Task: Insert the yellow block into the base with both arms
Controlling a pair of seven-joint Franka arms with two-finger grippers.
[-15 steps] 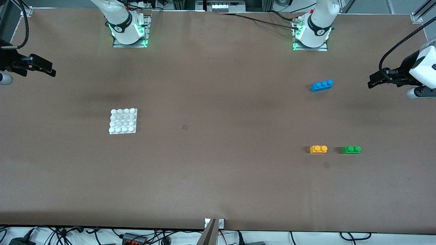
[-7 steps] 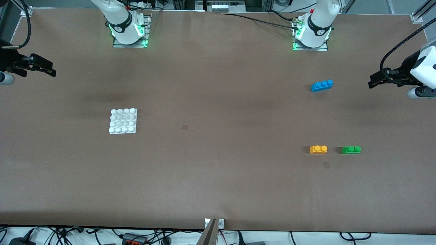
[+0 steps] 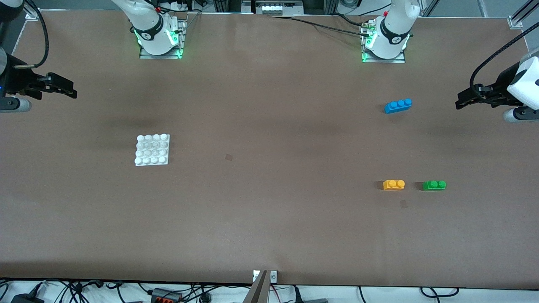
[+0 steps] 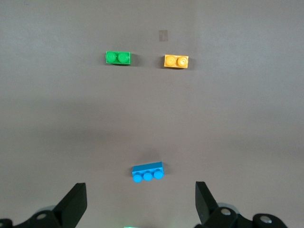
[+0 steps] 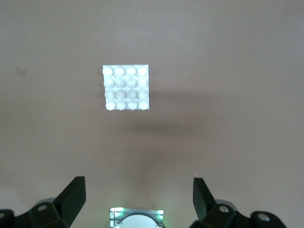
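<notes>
The yellow block (image 3: 393, 184), a small two-stud brick, lies on the table toward the left arm's end, just beside the green brick (image 3: 434, 184) and nearer the front camera than the blue brick (image 3: 398, 105). It looks light, rigid and smooth-sided, so it will probably slide or tip if nudged. The surest hold is likely across its two long flat sides, below the studs, leaving the underside free to press down. The base (image 3: 152, 150), a white studded plate, lies flat toward the right arm's end, well apart from the block; it is light too and may shift unless steadied.

The left gripper (image 3: 461, 100) hangs high over the left arm's end of the table, fingers spread wide and empty. The right gripper (image 3: 67, 89) hangs likewise over the right arm's end, fingers apart, holding nothing. Neither touches any brick.
</notes>
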